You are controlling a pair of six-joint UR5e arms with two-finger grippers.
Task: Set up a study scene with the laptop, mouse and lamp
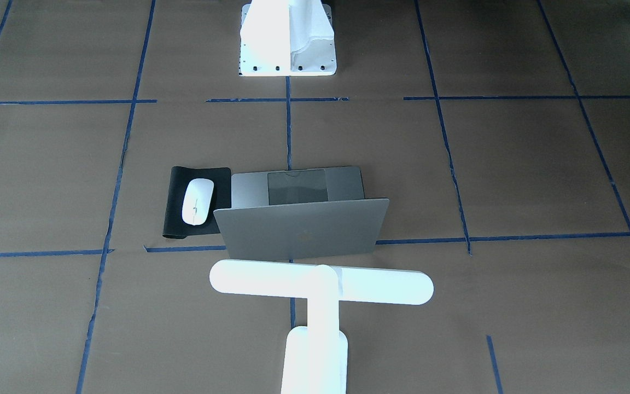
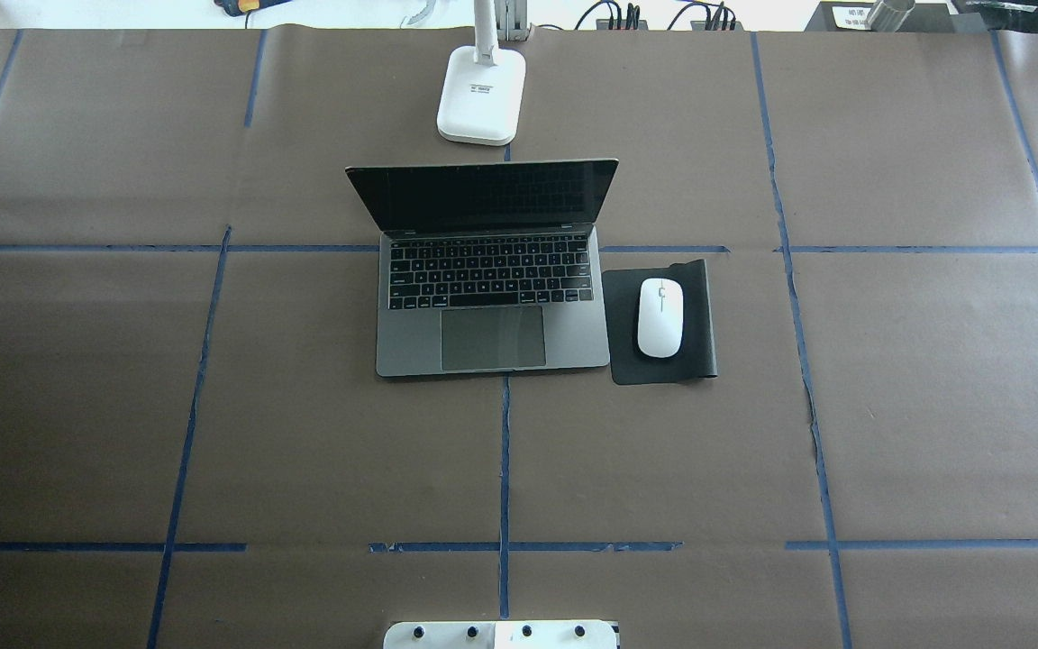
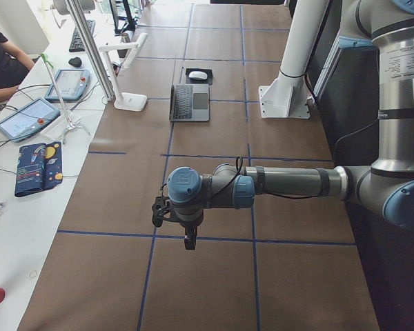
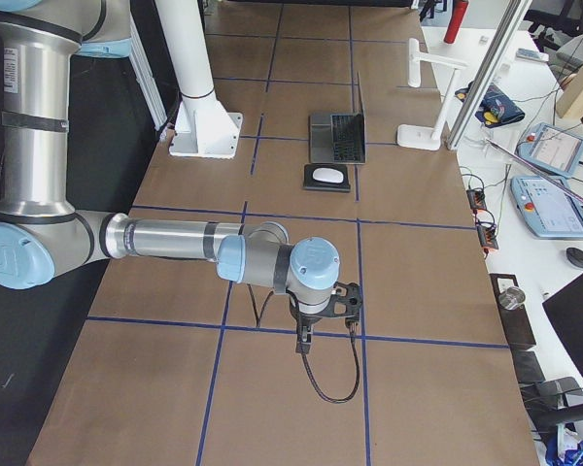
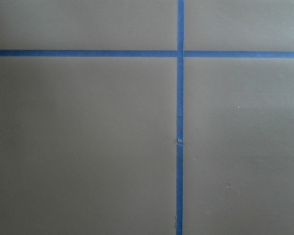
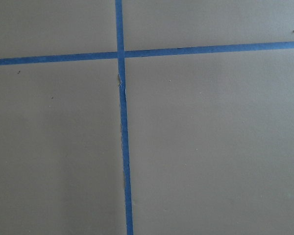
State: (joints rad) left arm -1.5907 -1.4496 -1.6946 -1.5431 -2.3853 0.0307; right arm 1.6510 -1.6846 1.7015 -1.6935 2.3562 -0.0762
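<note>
The space-grey laptop (image 2: 492,347) stands open at the table's middle, screen facing the robot; its lid back (image 1: 304,227) shows in the front-facing view. The white mouse (image 2: 660,317) lies on a black mat (image 2: 704,361) touching the laptop's right side. The white T-shaped lamp (image 1: 320,282) stands just behind the laptop, its base (image 2: 481,95) at the far edge. My left gripper (image 3: 186,238) hangs far off over bare table at the left end; my right gripper (image 4: 306,340) does the same at the right end. I cannot tell whether either is open or shut.
The white bolted robot pedestal (image 1: 287,38) stands at the near edge. Blue tape lines grid the brown table cover. Tablets, cables and a patterned pouch (image 3: 38,169) lie on the white bench beyond the table. Both wrist views show only taped table.
</note>
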